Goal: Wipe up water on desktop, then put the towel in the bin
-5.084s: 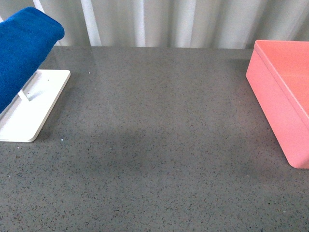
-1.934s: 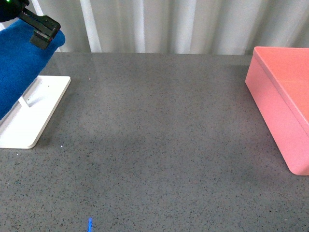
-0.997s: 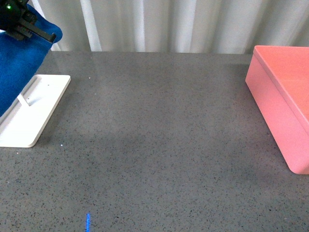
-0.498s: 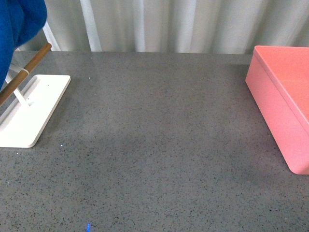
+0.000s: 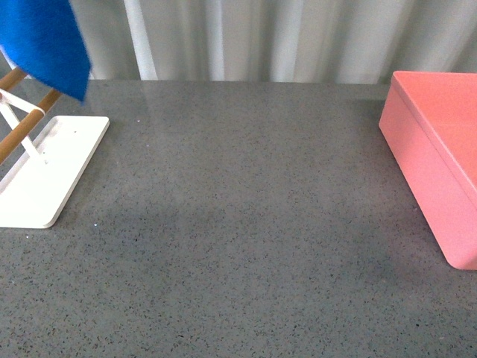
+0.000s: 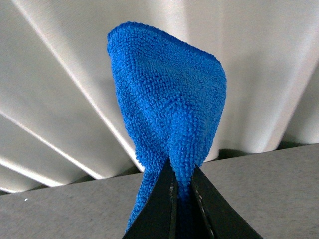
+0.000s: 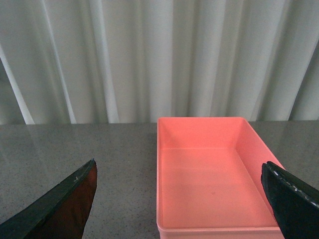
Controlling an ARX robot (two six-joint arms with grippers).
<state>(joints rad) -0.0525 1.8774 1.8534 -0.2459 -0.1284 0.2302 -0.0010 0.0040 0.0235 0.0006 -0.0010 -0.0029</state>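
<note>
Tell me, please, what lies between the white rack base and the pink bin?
Only bare desktop, in the front view, from the rack base to the bin.

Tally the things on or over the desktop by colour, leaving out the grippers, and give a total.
Blue: 1, the towel
Pink: 1, the bin
White with wooden bars: 1, the rack
Total: 3
</note>
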